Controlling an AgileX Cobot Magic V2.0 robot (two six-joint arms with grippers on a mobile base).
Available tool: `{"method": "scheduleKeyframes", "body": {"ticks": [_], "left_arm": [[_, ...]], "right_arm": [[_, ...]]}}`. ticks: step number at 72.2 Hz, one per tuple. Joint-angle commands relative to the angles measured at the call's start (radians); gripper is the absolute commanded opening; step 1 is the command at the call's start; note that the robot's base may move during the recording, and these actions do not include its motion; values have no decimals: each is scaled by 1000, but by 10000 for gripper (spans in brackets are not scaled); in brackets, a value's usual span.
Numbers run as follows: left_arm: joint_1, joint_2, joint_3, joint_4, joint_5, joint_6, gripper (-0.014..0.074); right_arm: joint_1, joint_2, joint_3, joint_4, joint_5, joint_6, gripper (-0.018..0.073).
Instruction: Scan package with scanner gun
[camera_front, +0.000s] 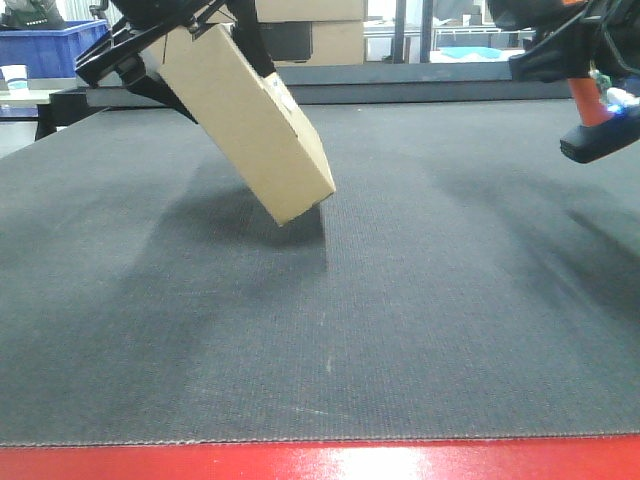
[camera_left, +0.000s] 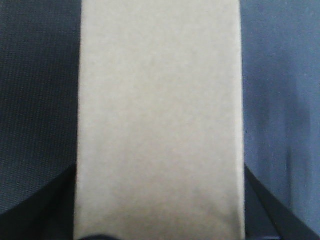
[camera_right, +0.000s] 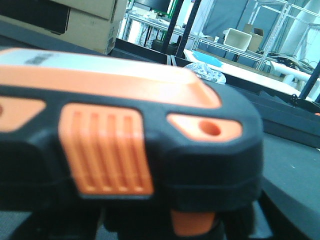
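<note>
Left arm: the left gripper (camera_front: 180, 45) has its jaws closed on the upper end of the cardboard package (camera_front: 250, 120), one jaw on each side, as the left wrist view confirms.
Package: held in the air at a steep tilt over the far left of the table (camera_front: 400, 330), its lower corner clear of the dark mat and casting a shadow below.
Right arm: the right gripper (camera_front: 570, 55) carries the scanner gun (camera_front: 600, 135) by its orange handle. The jaws are largely cut off by the frame, but they appear clamped around it.
Scanner: orange and black, raised at the far right, well apart from the package, with a small blue light showing near the base of its handle.
Barcode: none can be made out on the faces in view.
Progress: both items are picked up and lifted. What seems left is bringing the gun's nose and the package's label face to face and taking the reading.
</note>
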Motion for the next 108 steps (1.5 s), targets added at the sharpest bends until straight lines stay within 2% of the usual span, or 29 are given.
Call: {"method": "scheduleKeyframes", "body": {"ticks": [1, 7, 11, 24, 35, 41, 50, 97, 101, 108], "left_arm": [[-6, -10, -2, -11, -14, -2, -111], [-6, -10, -2, -11, -14, -2, -111], [-6, -10, -2, -11, -14, -2, -111], [-6, -10, -2, -11, -8, -2, -111], [-6, -10, -2, -11, -2, -2, -111], [-6, -10, -2, -11, 0, -2, -111], [-6, -10, -2, -11, 4, -2, -111], [-6, -10, -2, -11, 6, -2, -111], [-6, -10, -2, -11, 6, -2, -111], [-6, -10, -2, -11, 6, -2, -111]], "right_arm": [[0, -20, -6, 2, -59, -18, -162], [0, -20, -6, 2, -59, -7, -162], [0, -20, -6, 2, -62, 48, -162], [0, -1, -6, 2, -64, 392, -162], [0, 61, -6, -28, -115, 573, -162], [0, 91, -6, -45, -167, 620, -162], [2, 120, -6, -44, -223, 629, -162], [2, 158, -6, -44, -202, 629, -160], [2, 158, -6, -44, -185, 629, -111], [2, 158, -6, -44, -165, 629, 79]]}}
